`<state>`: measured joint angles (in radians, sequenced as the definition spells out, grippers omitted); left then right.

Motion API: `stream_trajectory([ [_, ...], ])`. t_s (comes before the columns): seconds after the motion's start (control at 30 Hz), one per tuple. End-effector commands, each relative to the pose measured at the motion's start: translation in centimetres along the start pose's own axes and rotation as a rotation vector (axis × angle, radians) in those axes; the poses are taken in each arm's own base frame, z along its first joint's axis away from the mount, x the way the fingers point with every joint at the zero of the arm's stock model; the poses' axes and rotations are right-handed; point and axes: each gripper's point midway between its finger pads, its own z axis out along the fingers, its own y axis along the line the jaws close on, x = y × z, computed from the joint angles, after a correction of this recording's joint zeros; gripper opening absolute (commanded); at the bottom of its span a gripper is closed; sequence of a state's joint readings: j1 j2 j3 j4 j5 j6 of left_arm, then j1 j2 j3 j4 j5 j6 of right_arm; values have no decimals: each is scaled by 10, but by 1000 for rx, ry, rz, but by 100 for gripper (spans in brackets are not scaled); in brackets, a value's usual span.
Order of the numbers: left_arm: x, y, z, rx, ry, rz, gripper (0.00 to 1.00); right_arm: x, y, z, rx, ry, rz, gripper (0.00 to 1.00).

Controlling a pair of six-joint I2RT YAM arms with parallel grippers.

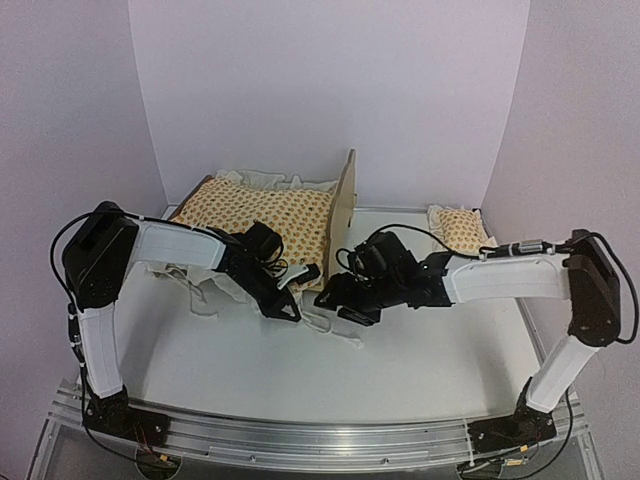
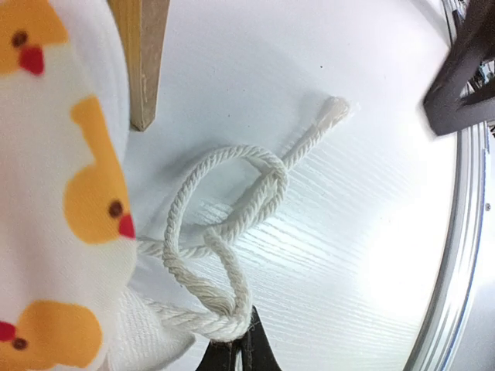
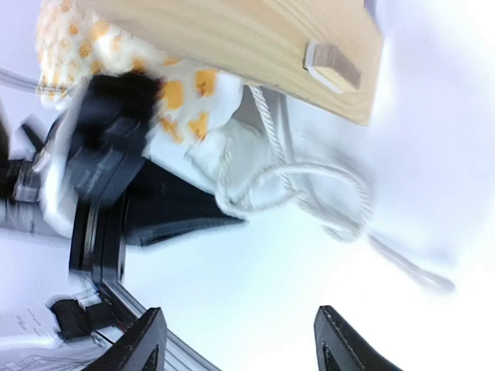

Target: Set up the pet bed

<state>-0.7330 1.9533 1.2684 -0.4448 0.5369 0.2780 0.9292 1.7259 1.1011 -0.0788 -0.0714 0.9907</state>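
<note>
The pet bed [image 1: 345, 200] stands at the back centre, its plywood end panel upright and the orange-patterned mattress cushion [image 1: 255, 215] lying in it. A white cord tie [image 2: 232, 224] from the cushion lies looped on the table by a wooden bed leg [image 2: 143, 62]. My left gripper [image 2: 232, 348] is shut on the cord's loop next to the cushion's corner [image 2: 62, 193]. My right gripper [image 3: 246, 340] is open and empty, just in front of the cord [image 3: 309, 185] and the bed's wooden rail [image 3: 255, 39]. In the top view the two grippers, left [image 1: 292, 310] and right [image 1: 345, 305], nearly meet.
The small matching pillow [image 1: 458, 228] lies at the back right. White ruffle and cord ends [image 1: 335, 330] trail on the white table [image 1: 420, 370] in front of the bed. A metal rail [image 1: 300, 440] runs along the near edge.
</note>
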Motion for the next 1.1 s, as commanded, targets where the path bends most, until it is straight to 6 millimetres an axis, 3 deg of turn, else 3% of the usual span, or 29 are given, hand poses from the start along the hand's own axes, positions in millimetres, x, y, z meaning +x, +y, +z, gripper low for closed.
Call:
stream_trajectory([
  [0.0,-19,-5,-22,-25,-28,44,0,36,-70,-13,308,93,-274,69],
  [0.1,-17,-6,-23,-27,-20,43,0,42,-69,1,356,105,-539,75],
  [0.2,-18,-5,-24,-33,-22,46,0,36,-82,21,436,117,-666,83],
  [0.37,-21,-4,-27,-44,-31,56,0,32,-90,47,480,150,-765,85],
  [0.47,-20,-5,-27,-40,-27,56,0,34,-96,55,499,167,-760,81],
  [0.63,-21,-5,-28,-42,-28,60,0,38,-89,45,459,184,-763,75],
  [0.73,-23,-5,-28,-45,-32,66,0,42,-52,24,325,180,-851,75],
  [0.87,-24,-5,-28,-45,-31,69,0,21,-7,-13,179,2,-1030,78],
  [0.97,-24,-5,-28,-43,-30,65,0,3,-14,-14,170,-10,-1046,80],
  [1.07,-26,-5,-30,-45,-37,65,0,-3,-31,2,192,36,-1062,82],
])
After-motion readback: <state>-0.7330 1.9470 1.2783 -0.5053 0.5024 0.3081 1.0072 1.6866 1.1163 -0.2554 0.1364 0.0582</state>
